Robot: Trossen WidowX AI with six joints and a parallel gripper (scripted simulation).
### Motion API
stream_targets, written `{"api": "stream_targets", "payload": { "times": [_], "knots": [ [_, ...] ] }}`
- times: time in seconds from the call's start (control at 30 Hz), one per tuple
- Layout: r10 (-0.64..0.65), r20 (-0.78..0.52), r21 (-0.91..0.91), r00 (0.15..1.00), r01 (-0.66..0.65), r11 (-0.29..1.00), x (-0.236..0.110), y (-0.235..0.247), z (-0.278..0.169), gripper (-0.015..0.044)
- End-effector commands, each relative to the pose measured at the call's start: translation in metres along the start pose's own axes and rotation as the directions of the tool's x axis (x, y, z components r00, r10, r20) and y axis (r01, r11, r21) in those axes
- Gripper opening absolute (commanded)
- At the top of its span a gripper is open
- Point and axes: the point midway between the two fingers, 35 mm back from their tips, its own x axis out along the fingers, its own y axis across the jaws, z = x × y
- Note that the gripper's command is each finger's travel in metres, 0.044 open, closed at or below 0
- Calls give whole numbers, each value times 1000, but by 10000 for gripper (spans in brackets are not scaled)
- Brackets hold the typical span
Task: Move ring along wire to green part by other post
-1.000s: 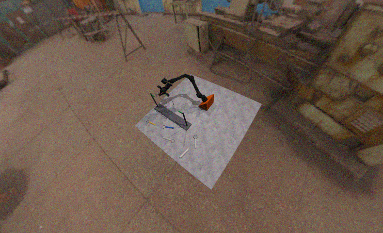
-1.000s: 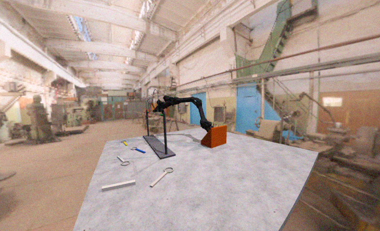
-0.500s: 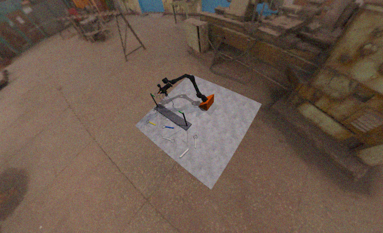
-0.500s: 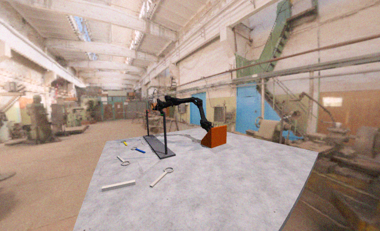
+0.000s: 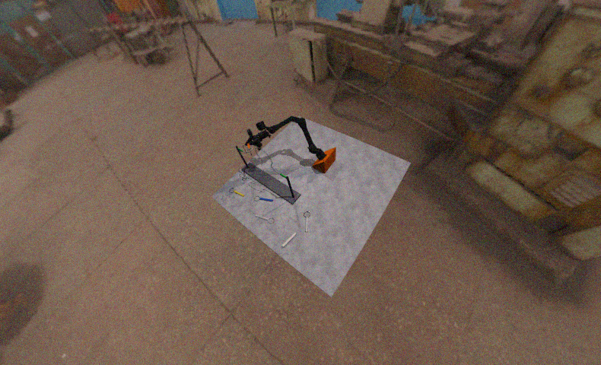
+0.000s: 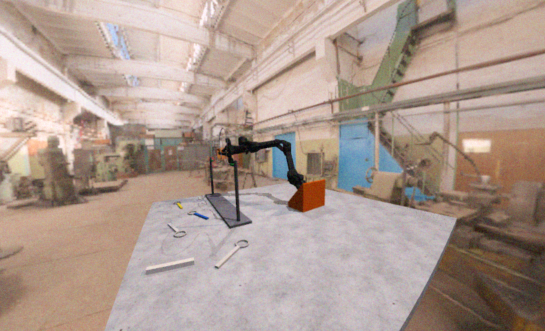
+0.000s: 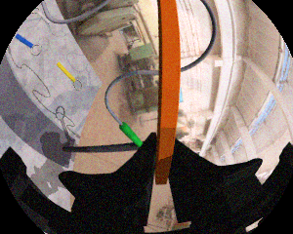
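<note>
My gripper (image 7: 158, 136) (image 5: 250, 143) (image 6: 222, 152) is shut on the orange handle (image 7: 168, 78) (image 5: 248, 145) and holds it up in the air near the far post (image 5: 242, 157) (image 6: 211, 176). In the wrist view the handle stands upright, and its grey ring (image 7: 213, 22) loops at the top. The green wire part (image 7: 130, 135) ends close beside the handle's lower half. The thin grey wire (image 7: 107, 94) curves away from it. I cannot tell whether the wire passes through the ring. The other post (image 5: 290, 188) (image 6: 236, 192) carries a green part (image 5: 284, 175).
The posts stand on a dark base plate (image 5: 269, 180) (image 6: 224, 207). Loose rings lie on the mat: yellow-handled (image 5: 238, 192) (image 6: 179, 205), blue-handled (image 5: 264, 198) (image 6: 200, 215), two white-handled (image 5: 306, 222) (image 6: 229, 254). A white bar (image 5: 288, 239) (image 6: 169, 265) lies nearer. The orange arm base (image 5: 325, 160) (image 6: 307, 195) stands behind.
</note>
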Motion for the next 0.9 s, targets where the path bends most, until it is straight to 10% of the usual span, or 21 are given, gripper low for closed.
{"api": "stream_targets", "payload": {
  "times": [0.0,0.87],
  "knots": [
    [-45,6,-85,999,45,995,0,-5,1,-150],
    [-244,61,-456,968,244,856,-3,-27,5,-150]
  ]
}}
